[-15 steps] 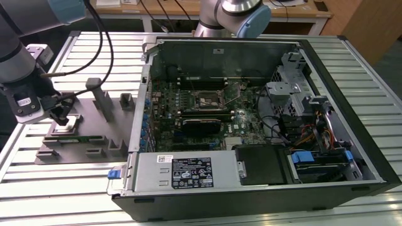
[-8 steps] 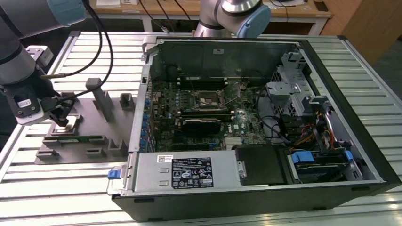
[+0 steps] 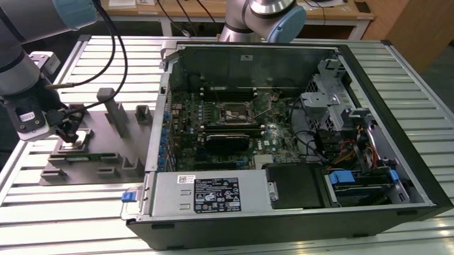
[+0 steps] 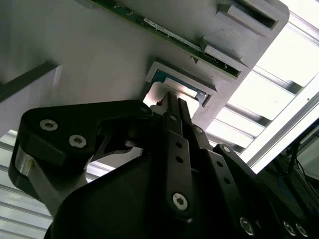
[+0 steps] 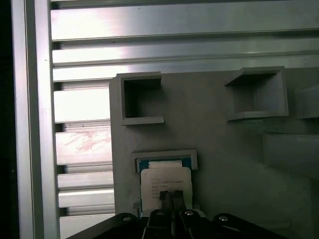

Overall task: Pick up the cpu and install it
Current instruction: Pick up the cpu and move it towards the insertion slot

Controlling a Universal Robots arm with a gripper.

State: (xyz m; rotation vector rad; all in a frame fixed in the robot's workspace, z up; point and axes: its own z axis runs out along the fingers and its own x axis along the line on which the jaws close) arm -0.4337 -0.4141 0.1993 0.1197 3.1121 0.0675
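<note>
So the arm is parked over at the exterior view's left, hanging above the grey tray that sits on the slatted table beside the open PC case. The gripper points straight down at the tray's near-left part, right over a pale square.

That pale square is the cpu. In the first wrist view it lies flat in its little pocket in the tray, silvery top up, with a blue-green edge peeking out along one side of the pocket. It hasn't gone anywhere: it's in the tray, well apart from the socket, which is in the middle of the motherboard inside the case.

The fingers look clenched tight, with only a thin line between them and nothing pinched there. The tips sit right over the cpu's lid in both wrist views. I honestly can't tell if they're touching the lid or hovering just off it.

The second wrist view also has a ram stick lying in a long slot of the tray, near the cpu pocket. A second arm stands behind the case at the top of the exterior view.
</note>
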